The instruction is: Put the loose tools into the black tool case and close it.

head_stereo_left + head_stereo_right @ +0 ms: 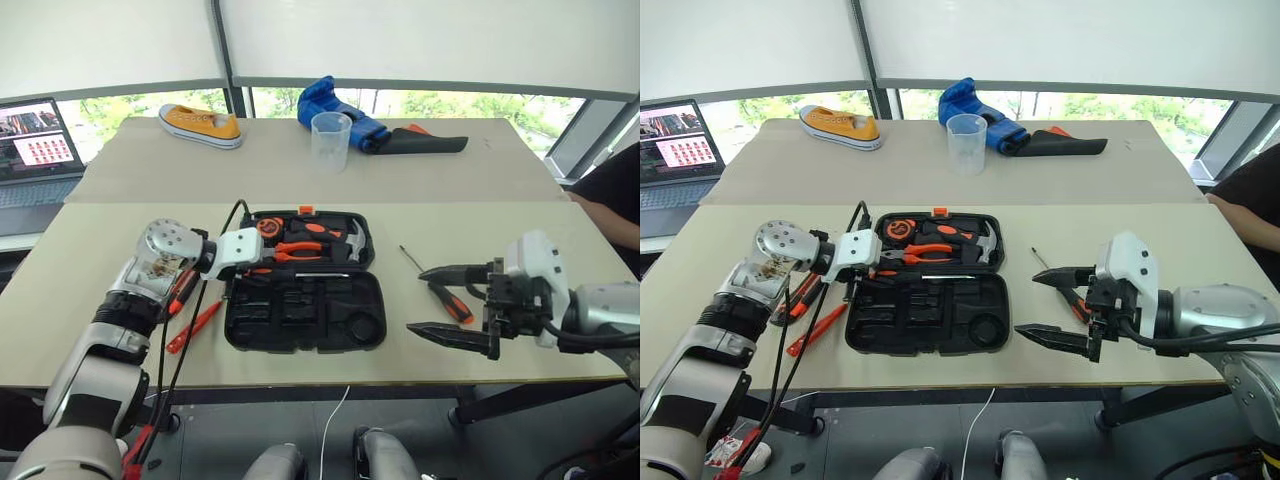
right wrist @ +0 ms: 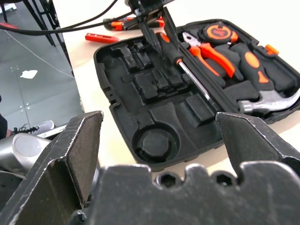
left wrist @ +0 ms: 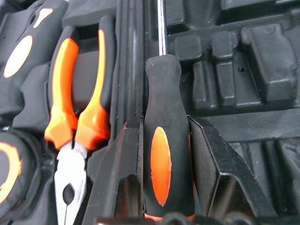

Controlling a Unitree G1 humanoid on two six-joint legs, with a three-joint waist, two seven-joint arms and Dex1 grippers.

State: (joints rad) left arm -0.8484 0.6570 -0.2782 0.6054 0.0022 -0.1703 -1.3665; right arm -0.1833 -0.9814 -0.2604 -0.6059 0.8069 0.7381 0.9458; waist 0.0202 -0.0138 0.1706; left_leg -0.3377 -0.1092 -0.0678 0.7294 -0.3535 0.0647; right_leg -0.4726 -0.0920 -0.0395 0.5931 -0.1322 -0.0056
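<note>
**Left gripper setting a screwdriver along the hinge of the open tool case**

The black tool case (image 1: 305,300) is lying open on the pale surface (image 1: 520,250), its far half already holding orange-handled pliers (image 1: 305,250), a hammer (image 1: 350,243) and a tape measure (image 1: 268,227). The left gripper (image 3: 164,187) is reaching in from the case's left side, its fingers (image 3: 123,178) clamped on the black-and-orange handle of a long screwdriver (image 3: 161,136). The screwdriver is lying almost flat along the case's middle ridge, its long axis running with the hinge line, handle toward the case's left edge and its bare steel shaft (image 2: 194,84) pointing toward the right edge.

The right gripper (image 1: 455,305) is hovering over the surface to the right of the case, its fingers spread wide apart and holding nothing. Just beyond it a second screwdriver (image 1: 440,288) is lying on the surface, tip pointing away from the robot. Two orange tools, one of them (image 1: 192,328) slim and all orange, are resting left of the case.

The screwdriver looks rigid and fairly light; its rubbery handle is giving a secure hold, whereas the thin smooth shaft would probably slip and twist. Gripping mid-handle, as here, seems best for seating it in its long recess.
</note>
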